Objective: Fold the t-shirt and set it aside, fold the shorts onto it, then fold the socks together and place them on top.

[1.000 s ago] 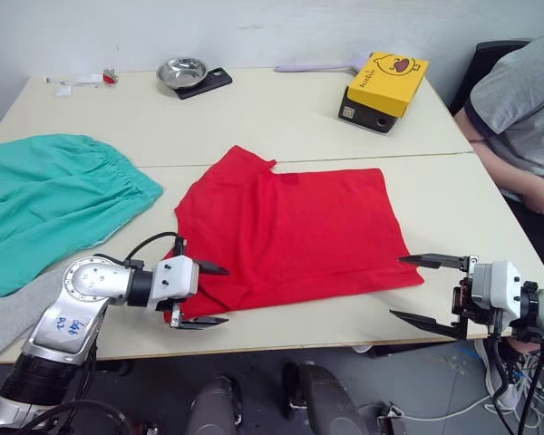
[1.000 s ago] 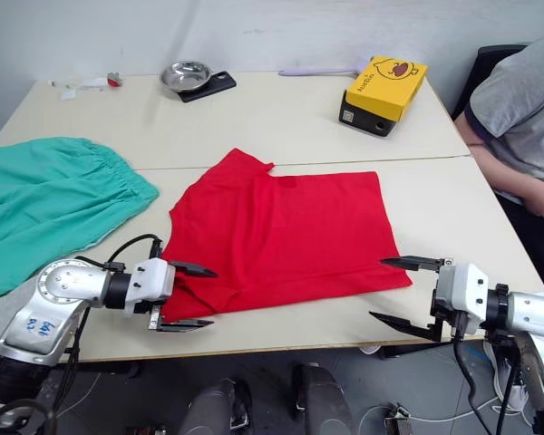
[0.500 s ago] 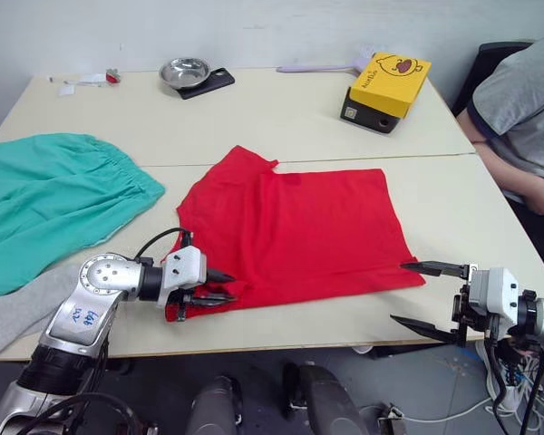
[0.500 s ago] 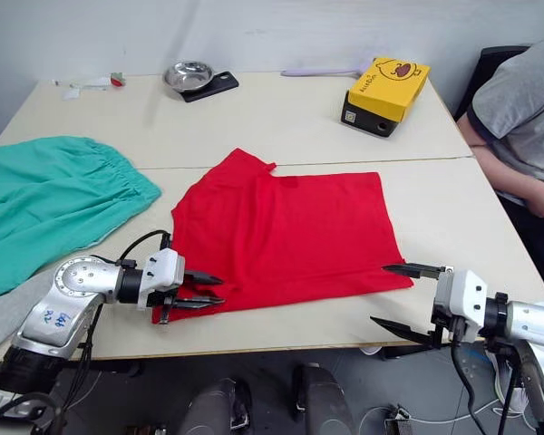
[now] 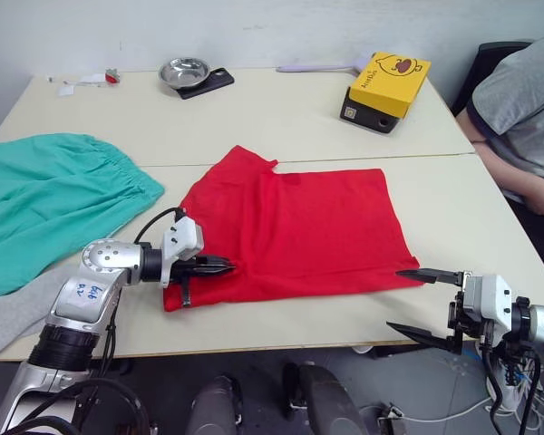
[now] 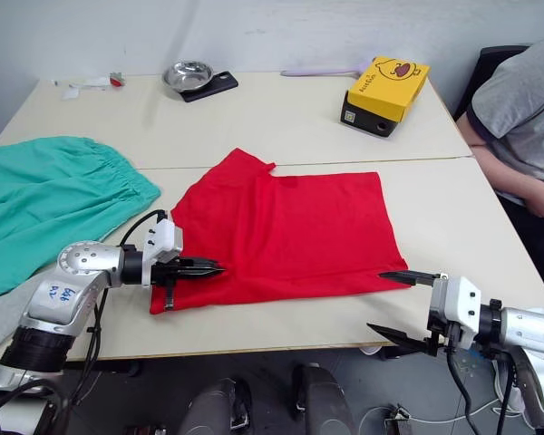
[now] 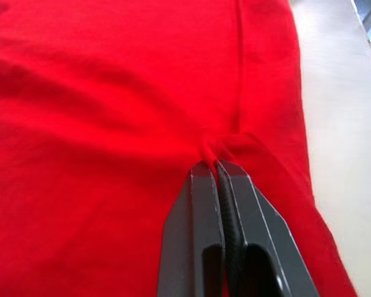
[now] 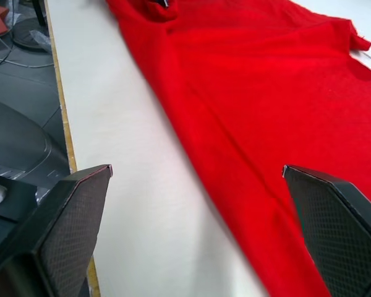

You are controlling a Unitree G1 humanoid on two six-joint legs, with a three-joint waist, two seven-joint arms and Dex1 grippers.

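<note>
Beige table (image 5: 254, 118) bears t-shirt (image 5: 299, 227); left end effector (image 5: 225, 265) pinches it; right end effector (image 5: 415, 303) spread.

The t-shirt (image 5: 295, 227) is matt red cloth, smooth over most of its spread and puckered into small folds where the left gripper (image 7: 217, 166) pinches it; that gripper's fingers are matt black plastic. The right gripper (image 6: 394, 304) has black pads (image 8: 334, 223) with a fine cross-hatched texture. The table (image 5: 254, 118) under the t-shirt is a smooth, matt cream surface. Left of the t-shirt, the shorts (image 5: 45, 204) are soft teal cloth, gathered at the waistband. Beyond the t-shirt sit a shiny metal bowl (image 5: 182, 71) and a glossy yellow box (image 5: 387, 83).
</note>
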